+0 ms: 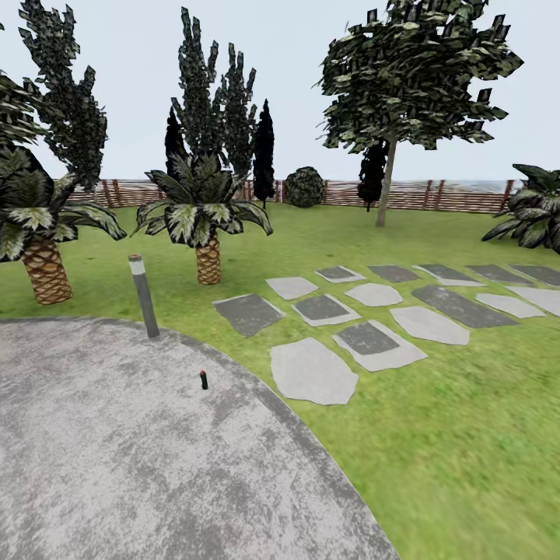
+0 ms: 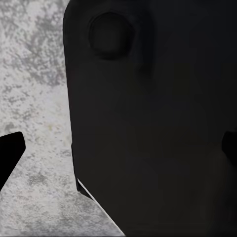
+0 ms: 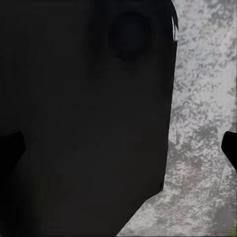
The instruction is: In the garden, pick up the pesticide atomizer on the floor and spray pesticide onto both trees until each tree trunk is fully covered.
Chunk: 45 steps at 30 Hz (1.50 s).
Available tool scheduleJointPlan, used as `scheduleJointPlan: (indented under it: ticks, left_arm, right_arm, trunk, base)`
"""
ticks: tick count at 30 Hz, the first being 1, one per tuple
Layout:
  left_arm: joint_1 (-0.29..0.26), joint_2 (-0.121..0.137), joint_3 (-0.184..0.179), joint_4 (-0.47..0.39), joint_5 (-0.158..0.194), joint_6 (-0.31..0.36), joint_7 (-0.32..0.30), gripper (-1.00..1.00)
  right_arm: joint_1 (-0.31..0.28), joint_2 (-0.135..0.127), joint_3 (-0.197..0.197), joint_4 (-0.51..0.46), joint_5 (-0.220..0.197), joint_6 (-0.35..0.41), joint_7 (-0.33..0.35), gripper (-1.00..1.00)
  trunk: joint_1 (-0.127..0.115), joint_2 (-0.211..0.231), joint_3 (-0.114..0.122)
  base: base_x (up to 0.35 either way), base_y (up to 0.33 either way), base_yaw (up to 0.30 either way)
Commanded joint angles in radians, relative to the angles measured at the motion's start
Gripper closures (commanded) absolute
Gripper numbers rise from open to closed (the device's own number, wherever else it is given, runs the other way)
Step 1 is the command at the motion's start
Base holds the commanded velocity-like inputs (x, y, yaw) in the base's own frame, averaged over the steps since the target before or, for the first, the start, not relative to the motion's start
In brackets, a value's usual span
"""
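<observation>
The pesticide atomizer (image 1: 204, 379), a tiny dark bottle with a red top, stands upright on the speckled grey concrete floor (image 1: 101, 467) near its curved rim. A tall tree with a ragged green crown rises at the back right, its pale straight trunk (image 1: 386, 187) in front of the fence. In the left wrist view my left gripper (image 2: 118, 150) has its dark fingertips (image 2: 11, 150) far apart, open, above the concrete. My right gripper (image 3: 118, 148) is likewise open, with its fingertips (image 3: 230, 148) wide apart. A black part of the robot's body sits behind each gripper.
A grey bollard lamp (image 1: 145, 297) stands at the paving's rim beyond the atomizer. Two short palms (image 1: 204, 225) grow on the lawn behind it. Grey stepping stones (image 1: 365, 327) run off to the right. A brown slat fence (image 1: 435, 194) closes the garden.
</observation>
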Motion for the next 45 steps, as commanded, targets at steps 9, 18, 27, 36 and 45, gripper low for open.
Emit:
scheduleJointPlan:
  ticks: [9, 18, 27, 36, 45]
  left_arm:
    - [-0.001, -0.001, 0.002, -0.007, 0.002, -0.002, -0.003, -1.00]
    - [-0.002, -0.002, 0.009, -0.010, 0.004, -0.002, -0.003, -1.00]
    - [-0.005, 0.000, 0.003, -0.026, 0.005, -0.017, -0.003, -1.00]
    - [-0.101, 0.055, 0.027, -0.156, 0.028, -0.227, 0.001, -1.00]
    - [-0.299, 0.087, 0.026, -0.173, 0.028, -0.235, -0.014, -1.00]
  right_arm:
    - [-0.007, 0.026, -0.002, -0.030, 0.005, 0.002, -0.007, -1.00]
    - [-0.033, 0.028, -0.001, -0.061, 0.005, 0.002, -0.008, -1.00]
    - [-0.034, 0.025, -0.005, -0.067, 0.004, -0.015, -0.009, -1.00]
    - [-0.034, -0.031, -0.007, -0.328, 0.004, -0.251, -0.009, -1.00]
    - [-0.093, -0.034, -0.009, -0.573, 0.003, -0.255, -0.009, -1.00]
  trunk:
    - [0.000, 0.000, 0.000]
    - [0.000, 0.000, 0.000]
    - [0.000, 0.000, 0.000]
    - [0.000, 0.000, 0.000]
    - [0.000, 0.000, 0.000]
  base:
    - [0.000, 0.000, 0.000]
    - [0.000, 0.000, 0.000]
    - [0.000, 0.000, 0.000]
    - [0.000, 0.000, 0.000]
    - [0.000, 0.000, 0.000]
